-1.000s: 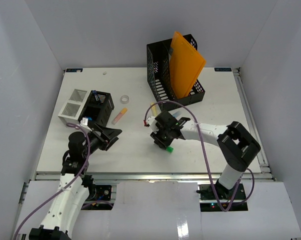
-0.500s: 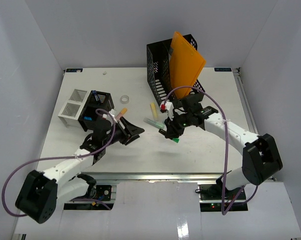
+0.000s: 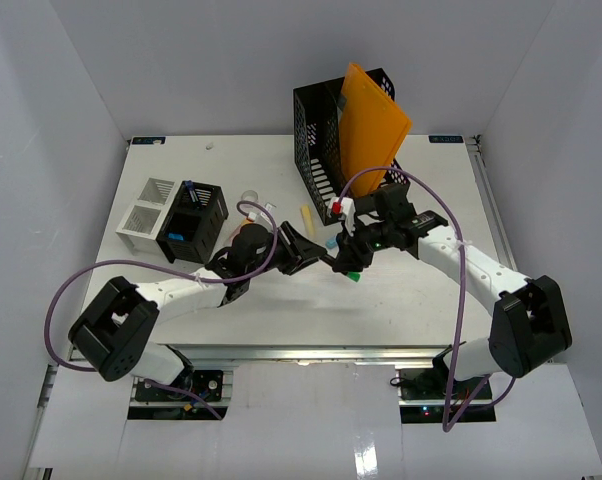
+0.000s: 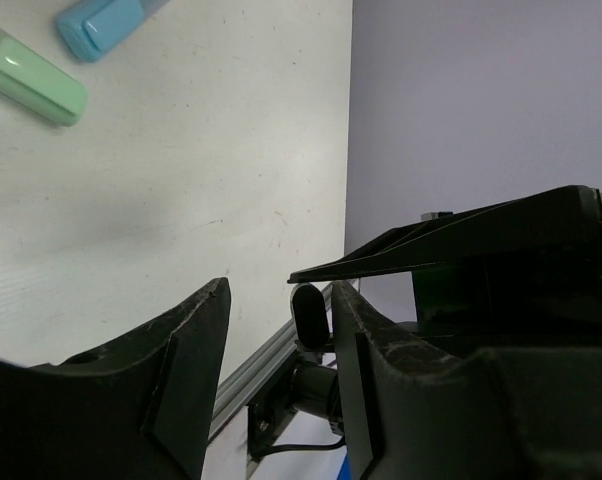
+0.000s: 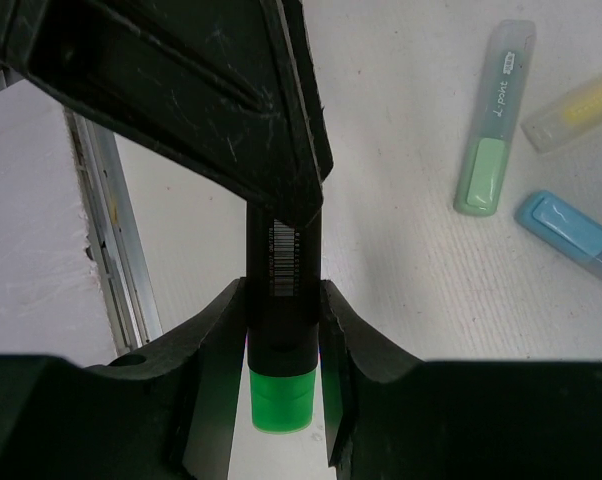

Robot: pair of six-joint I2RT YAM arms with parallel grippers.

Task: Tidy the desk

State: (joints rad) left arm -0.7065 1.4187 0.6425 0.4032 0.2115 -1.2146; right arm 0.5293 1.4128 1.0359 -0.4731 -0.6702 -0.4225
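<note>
Green-capped marker (image 5: 281, 330) pinched in right gripper (image 5: 281, 290), left gripper (image 4: 279, 290) spread, facing it

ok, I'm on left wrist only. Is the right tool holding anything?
Observer: Yes. In the right wrist view, the right tool is shut on a black marker with a green cap.
Operator: I see two highlighters lying loose, green and blue. Any more?
Observer: One more. A yellow highlighter lies right beside the green highlighter.
Operator: Where's a pen holder?
Observer: In the top view, a black mesh cup stands on the left side of the desk, next to a white slotted organizer.
</note>
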